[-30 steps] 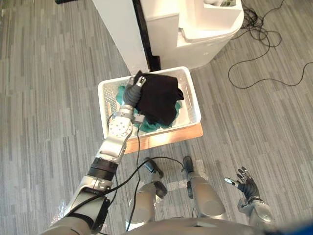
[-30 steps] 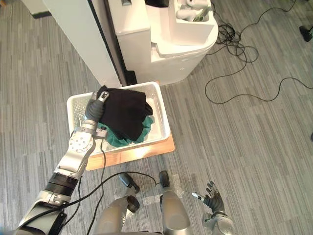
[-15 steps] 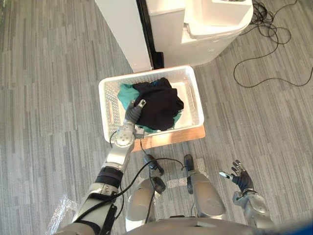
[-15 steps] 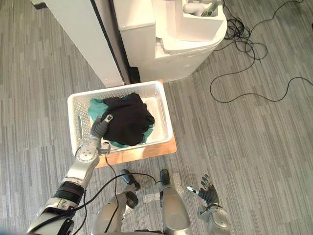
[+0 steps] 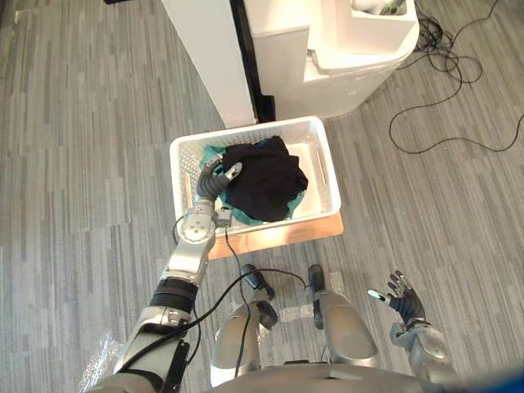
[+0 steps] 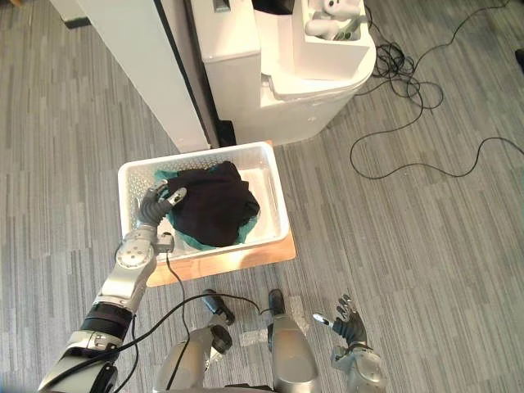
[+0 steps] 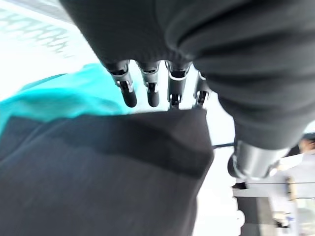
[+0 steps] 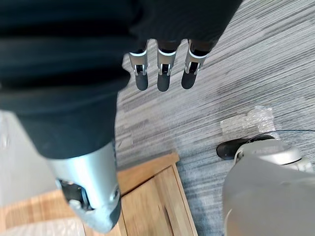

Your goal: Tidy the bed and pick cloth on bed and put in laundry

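A white laundry basket [image 5: 329, 168] stands on a wooden stand in front of me. A black cloth [image 5: 264, 178] lies heaped inside it on top of a teal cloth [image 5: 260, 216]. My left hand [image 5: 214, 178] hovers over the basket's left side, beside the black cloth, open and holding nothing. In the left wrist view its fingers [image 7: 149, 92] are straight above the black cloth [image 7: 98, 177] and the teal cloth [image 7: 59, 98]. My right hand [image 5: 403, 301] hangs low at the right, open and empty, its fingers [image 8: 162, 73] spread over the grey floor.
The basket rests on the wooden stand [image 5: 282, 232]. Behind it stand a white panel [image 5: 209, 57] and a white rounded unit [image 5: 344, 41]. Thin black cables [image 5: 458, 98] trail over the floor at the far right. Crumpled clear plastic [image 5: 102, 360] lies at the lower left.
My left hand has opened and let go of the black cloth, which now lies lower in the basket. The hand has drawn back toward the basket's left side.
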Motion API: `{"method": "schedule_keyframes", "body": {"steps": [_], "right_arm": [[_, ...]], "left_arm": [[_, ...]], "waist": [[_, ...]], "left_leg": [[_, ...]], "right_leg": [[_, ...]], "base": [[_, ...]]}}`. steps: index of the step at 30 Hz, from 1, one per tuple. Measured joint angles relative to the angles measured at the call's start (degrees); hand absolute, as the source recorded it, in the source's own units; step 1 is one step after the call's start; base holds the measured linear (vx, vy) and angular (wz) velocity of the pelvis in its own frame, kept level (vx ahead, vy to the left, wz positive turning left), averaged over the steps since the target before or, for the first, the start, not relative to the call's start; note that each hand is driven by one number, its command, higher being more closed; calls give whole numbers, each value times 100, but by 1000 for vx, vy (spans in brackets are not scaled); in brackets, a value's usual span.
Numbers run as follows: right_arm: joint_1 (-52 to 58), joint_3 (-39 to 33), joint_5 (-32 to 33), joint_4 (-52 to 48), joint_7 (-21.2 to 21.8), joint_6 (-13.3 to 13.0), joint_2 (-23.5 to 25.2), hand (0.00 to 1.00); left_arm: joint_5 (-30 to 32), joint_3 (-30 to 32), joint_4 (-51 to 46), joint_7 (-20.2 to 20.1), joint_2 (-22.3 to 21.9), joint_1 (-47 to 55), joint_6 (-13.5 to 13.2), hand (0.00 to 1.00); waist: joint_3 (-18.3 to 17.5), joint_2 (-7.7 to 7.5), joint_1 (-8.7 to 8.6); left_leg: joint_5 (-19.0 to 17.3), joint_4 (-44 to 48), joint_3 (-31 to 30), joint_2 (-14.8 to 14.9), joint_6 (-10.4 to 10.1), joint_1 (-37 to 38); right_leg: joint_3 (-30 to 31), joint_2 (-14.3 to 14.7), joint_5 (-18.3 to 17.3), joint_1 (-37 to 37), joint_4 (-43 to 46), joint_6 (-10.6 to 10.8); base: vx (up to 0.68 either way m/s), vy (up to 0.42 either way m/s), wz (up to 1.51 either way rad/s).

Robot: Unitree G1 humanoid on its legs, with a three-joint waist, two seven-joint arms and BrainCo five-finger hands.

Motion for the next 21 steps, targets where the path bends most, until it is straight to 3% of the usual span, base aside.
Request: {"method": "schedule_keyframes", "body": {"steps": [6, 11, 14, 21], "right_arm": [[256, -182, -137, 351, 35, -7, 87, 0], [617, -414, -369, 653, 83, -17, 313, 0], [821, -454, -543, 759, 83, -20, 319, 0], [1074, -744, -767, 1041, 96, -156, 431, 0]], "left_arm": [[-291, 274, -644, -425, 34, 397, 36, 0], [-540, 358, -1051, -873, -104, 1182, 253, 0], [-647, 413, -1180, -1099, -279, 1674, 423, 0], [-841, 531, -1270, -1162, -538, 2682, 510, 0]], "waist": [[-281, 70, -10], [-877, 109, 17], [-1038, 142, 49], [-1431, 155, 85]], "left_leg": [[13, -182, -97, -87, -25, 368], [-14, -343, -182, -125, -90, 767], [-67, -382, -231, -135, -155, 1034], [-131, -391, -258, -176, -183, 1359]], "right_leg": [[-84, -29, -21, 469, -242, 33], [-168, -23, -21, 958, -468, 33], [-200, -30, -22, 1269, -531, 34], [-278, -80, -68, 1662, -658, 98]], "base": [[67, 2, 10], [65, -9, 10], [30, -14, 9], [-15, -24, 3]]}}
